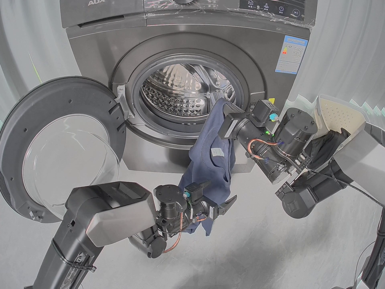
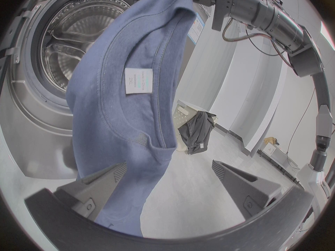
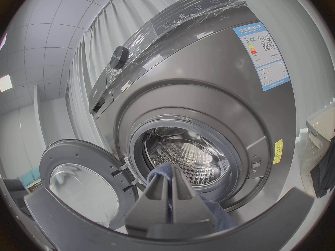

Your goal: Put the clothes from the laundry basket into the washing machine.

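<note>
A blue T-shirt [image 1: 210, 157] hangs in front of the washing machine's open drum [image 1: 180, 89], its top at the lower rim of the opening. My right gripper [image 1: 225, 109] is shut on the shirt's upper edge; in the right wrist view its fingers [image 3: 162, 196] pinch blue cloth [image 3: 158, 169] before the drum [image 3: 188, 157]. My left gripper [image 1: 224, 206] stands open low down by the shirt's hanging end. In the left wrist view the shirt [image 2: 132, 98] hangs behind one finger [image 2: 101, 182]. A dark garment [image 1: 327, 147] lies in the cream laundry basket [image 1: 341, 115] at the right.
The round door [image 1: 60, 145] is swung wide open to the left of the machine. The basket [image 2: 181, 117] with the dark garment [image 2: 199, 131] stands on the pale floor right of the machine. A curtain hangs behind.
</note>
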Tool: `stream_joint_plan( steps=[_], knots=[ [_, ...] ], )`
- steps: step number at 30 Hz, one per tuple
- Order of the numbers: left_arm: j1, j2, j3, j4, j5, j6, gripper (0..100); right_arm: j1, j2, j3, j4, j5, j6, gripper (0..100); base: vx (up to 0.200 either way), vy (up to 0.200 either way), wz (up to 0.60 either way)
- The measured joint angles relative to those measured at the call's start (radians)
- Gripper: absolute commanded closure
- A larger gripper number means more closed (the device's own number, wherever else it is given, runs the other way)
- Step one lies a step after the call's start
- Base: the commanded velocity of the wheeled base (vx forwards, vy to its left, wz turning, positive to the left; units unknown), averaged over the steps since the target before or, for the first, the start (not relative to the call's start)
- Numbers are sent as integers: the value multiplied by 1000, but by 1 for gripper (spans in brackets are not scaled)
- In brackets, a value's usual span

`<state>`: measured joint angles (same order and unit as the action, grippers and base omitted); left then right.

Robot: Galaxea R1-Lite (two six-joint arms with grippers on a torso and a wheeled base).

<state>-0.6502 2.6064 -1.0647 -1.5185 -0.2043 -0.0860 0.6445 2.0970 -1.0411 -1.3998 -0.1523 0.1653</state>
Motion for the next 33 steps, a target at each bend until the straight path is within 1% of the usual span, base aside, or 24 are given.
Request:
stream_joint_plan(
  steps=[6, 16, 24, 25, 27, 33],
  knots=[
    [5, 41, -63, 21, 9, 3, 0, 3, 4, -7, 0, 0, 2, 100, 0, 0, 0],
    [17, 121, -218, 81, 47, 9, 0, 8, 4, -7, -5, 0, 4, 100, 0, 0, 0],
    [24, 170, -324, 105, 101, 16, 0, 12, 2, -4, -11, 0, 4, 100, 0, 0, 0],
    [25, 174, -334, 108, 111, 16, 100, 12, 2, -3, -12, 0, 4, 100, 0, 0, 0],
    [26, 181, -347, 111, 125, 18, 100, 13, 1, -3, -14, 1, 4, 100, 0, 0, 0],
    [35, 191, -370, 103, 132, 18, 100, 11, -1, 1, -14, 0, 12, 100, 0, 0, 0]
  ],
)
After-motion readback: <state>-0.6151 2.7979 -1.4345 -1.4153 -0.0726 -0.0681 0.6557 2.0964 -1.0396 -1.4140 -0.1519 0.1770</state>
